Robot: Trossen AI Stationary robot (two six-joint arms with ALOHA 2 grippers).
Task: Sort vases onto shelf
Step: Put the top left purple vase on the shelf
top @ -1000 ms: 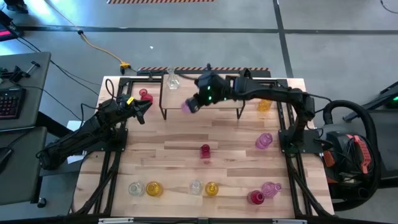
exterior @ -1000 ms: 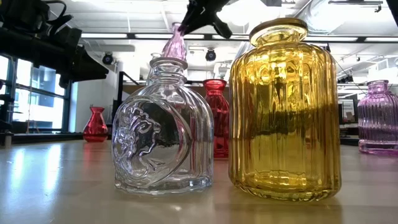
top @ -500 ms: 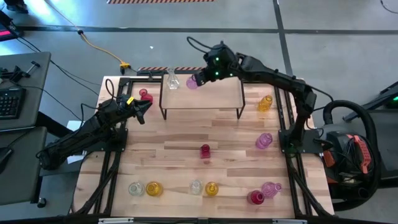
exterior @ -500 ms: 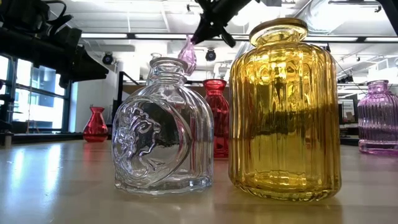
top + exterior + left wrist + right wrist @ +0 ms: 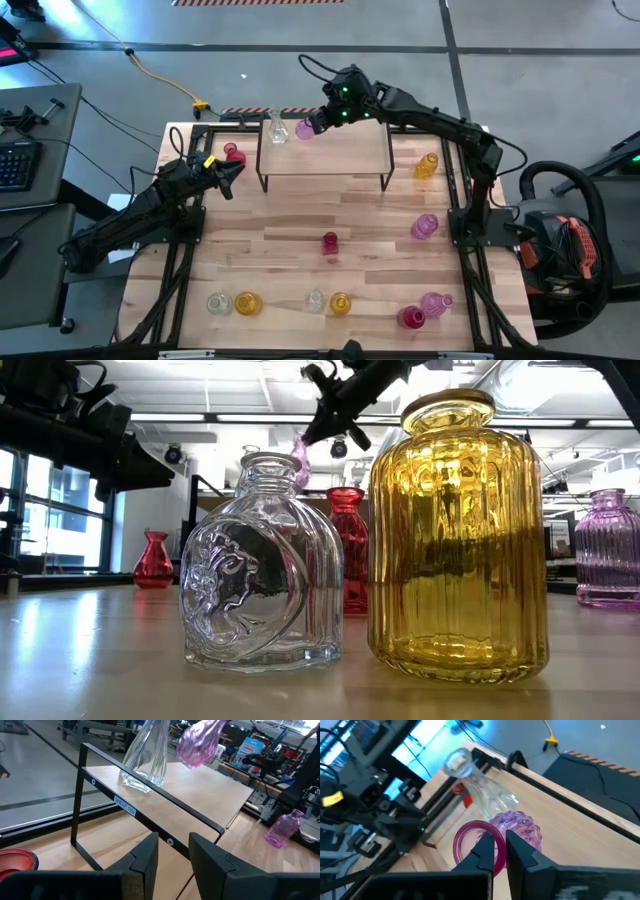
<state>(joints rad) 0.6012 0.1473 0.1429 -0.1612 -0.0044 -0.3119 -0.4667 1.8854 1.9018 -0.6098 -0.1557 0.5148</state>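
Pink vase (image 5: 305,128) pinched at its rim by the right gripper (image 5: 318,122) — over the shelf (image 5: 340,152) beside a clear vase (image 5: 276,127) — left gripper (image 5: 236,170) parted.

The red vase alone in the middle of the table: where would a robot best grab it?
Probably by the narrow neck, coming straight down from above. The red vase stands upright with open table all round it, and its neck is slimmer than its rounded body.

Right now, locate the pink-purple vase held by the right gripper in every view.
High: pink-purple vase over the shelf, beside the clear vase.
Low: top centre, partly hidden.
Left wrist: tilted above the shelf.
Right wrist: rim pinched by right gripper.
Shared landmark: the clear vase.
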